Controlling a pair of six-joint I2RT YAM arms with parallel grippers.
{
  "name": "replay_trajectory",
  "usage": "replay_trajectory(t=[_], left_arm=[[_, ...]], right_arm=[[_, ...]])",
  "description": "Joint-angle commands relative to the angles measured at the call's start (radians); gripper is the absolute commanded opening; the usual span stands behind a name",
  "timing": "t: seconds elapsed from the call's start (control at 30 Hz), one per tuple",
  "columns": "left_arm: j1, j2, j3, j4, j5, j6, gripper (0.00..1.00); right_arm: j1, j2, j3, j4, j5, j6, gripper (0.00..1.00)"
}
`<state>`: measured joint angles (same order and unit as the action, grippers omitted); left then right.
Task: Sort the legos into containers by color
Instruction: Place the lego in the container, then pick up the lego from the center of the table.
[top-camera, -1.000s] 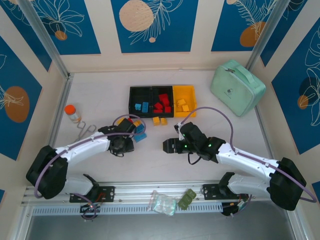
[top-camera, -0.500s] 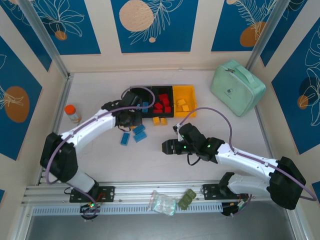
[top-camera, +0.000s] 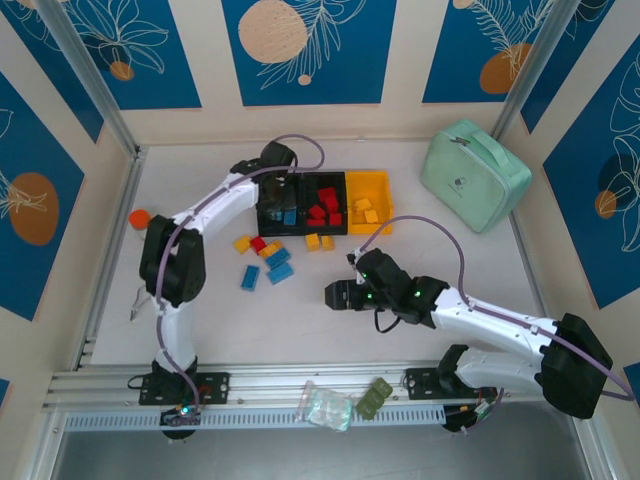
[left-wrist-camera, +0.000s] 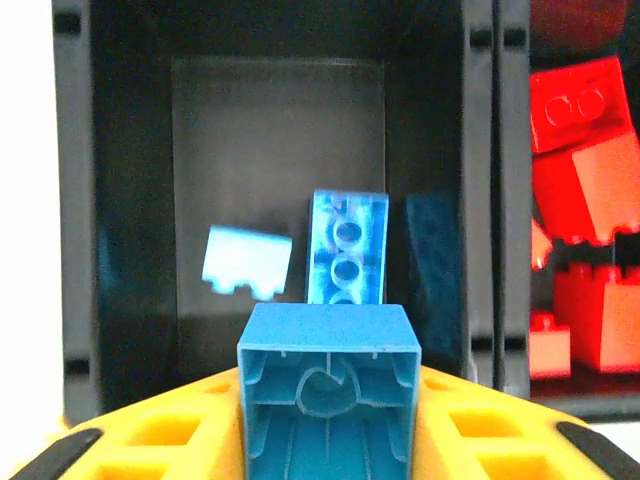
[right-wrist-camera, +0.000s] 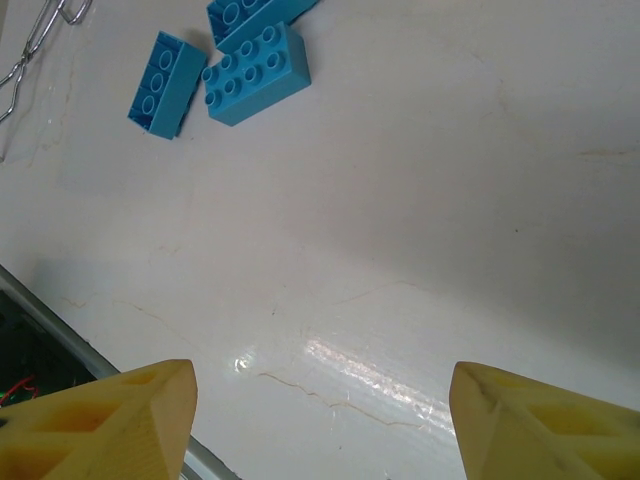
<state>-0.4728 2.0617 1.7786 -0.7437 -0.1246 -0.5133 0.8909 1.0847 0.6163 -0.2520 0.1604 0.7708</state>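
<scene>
three containers (top-camera: 330, 175) are joined in a row on the desk (top-camera: 290, 325): two black, one yellow. just in front of them eight loose legos (top-camera: 281, 272) are counted from above: three blue, one red, four yellow or orange. the left fingers (left-wrist-camera: 160, 440) are closed on a blue brick (left-wrist-camera: 327, 385) over the leftmost container, where two more blue pieces (left-wrist-camera: 347, 248) are revealed by the wrist view. the right fingers (right-wrist-camera: 110, 420) are held apart, empty, well in front of the containers.

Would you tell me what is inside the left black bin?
Two blue bricks lie in the bin. A third brick, held in the left fingers, hides the near floor and one brick's end.
</scene>
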Motion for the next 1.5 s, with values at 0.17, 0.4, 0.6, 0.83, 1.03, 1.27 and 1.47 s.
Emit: replay_trajectory(t=[0.17, 0.4, 0.6, 0.83, 1.03, 1.27, 1.47], left_arm=[[0.029, 0.165, 0.198, -0.109, 0.0, 0.026, 0.44], [0.03, 0.169, 0.211, -0.109, 0.017, 0.018, 0.52], [0.021, 0.053, 0.119, -0.066, 0.046, 0.027, 0.55], [0.011, -0.136, -0.079, -0.02, 0.065, 0.047, 0.57], [0.009, -0.283, -0.272, 0.004, 0.072, 0.069, 0.58], [0.008, -0.439, -0.469, 0.007, 0.063, 0.1, 0.58], [0.008, -0.547, -0.639, -0.018, 0.03, 0.11, 0.59]], right_arm=[[0.009, -0.023, 0.025, -0.03, 0.034, 0.021, 0.68], [0.01, -0.017, 0.029, -0.03, 0.035, 0.021, 0.68], [0.008, -0.003, 0.035, -0.021, 0.031, 0.016, 0.68], [0.009, 0.022, 0.053, -0.004, 0.017, 0.0, 0.68], [0.011, 0.032, 0.066, -0.009, 0.005, -0.022, 0.68], [0.009, 0.041, 0.107, -0.061, 0.007, -0.077, 0.68], [0.005, 0.064, 0.15, -0.092, -0.026, -0.14, 0.68]])
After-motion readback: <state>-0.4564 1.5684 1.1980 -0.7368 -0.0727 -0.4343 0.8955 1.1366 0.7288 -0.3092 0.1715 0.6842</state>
